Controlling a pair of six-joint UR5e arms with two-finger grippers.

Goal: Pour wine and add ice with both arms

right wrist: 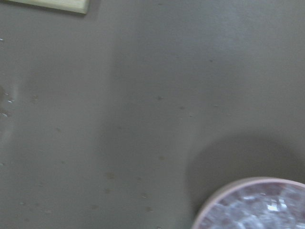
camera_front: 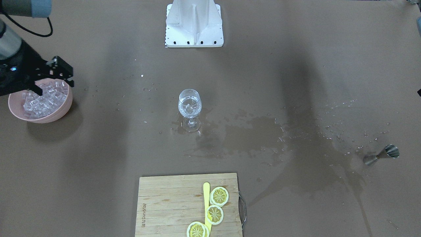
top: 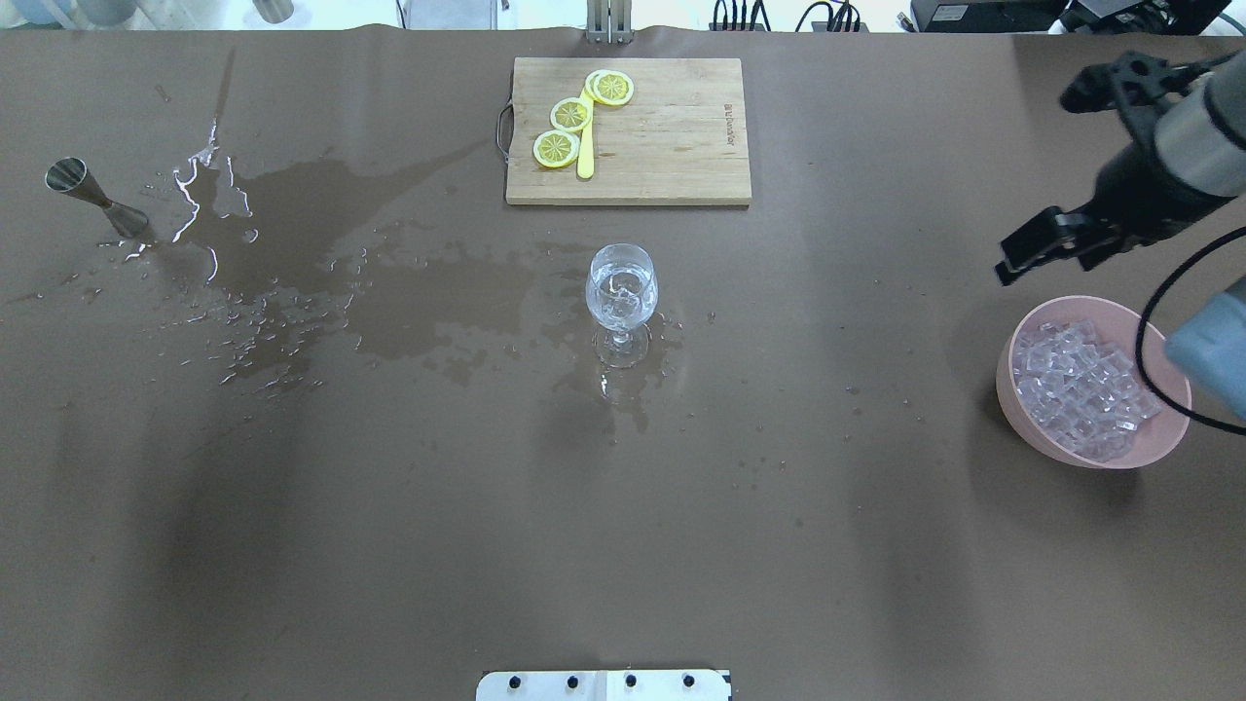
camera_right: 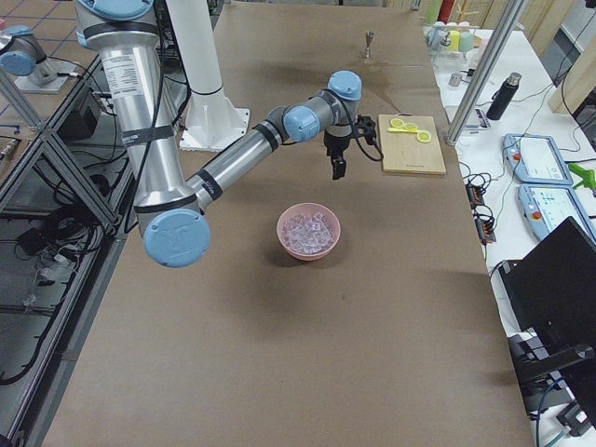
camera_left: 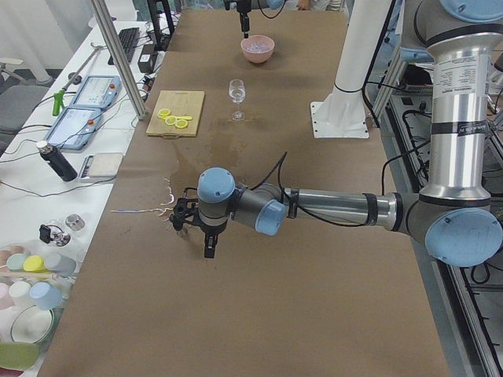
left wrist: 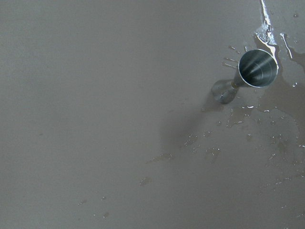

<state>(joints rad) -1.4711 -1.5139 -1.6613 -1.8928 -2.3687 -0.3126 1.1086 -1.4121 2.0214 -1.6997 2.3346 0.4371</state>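
Note:
A wine glass (top: 621, 292) stands upright at the table's middle, with clear wine and what looks like an ice cube in its bowl (camera_front: 189, 105). A heap of ice (top: 1081, 389) fills a pink bowl (camera_front: 67, 104) at the right end. My right gripper (camera_front: 55, 86) hovers open over the bowl's far rim, nothing visible between its fingers; the overhead view shows that gripper (top: 1049, 265) just beyond the bowl. My left gripper (camera_left: 208, 247) hangs above the bare table near a steel jigger (left wrist: 248, 76); whether it is open or shut I cannot tell.
The jigger (top: 92, 195) stands upright at the left end among spilled water (top: 282, 234) that spreads toward the glass. A wooden cutting board (top: 662, 136) with lemon slices (top: 569, 115) and a yellow stick lies beyond the glass. The white pedestal (camera_front: 194, 23) stands at the robot's side.

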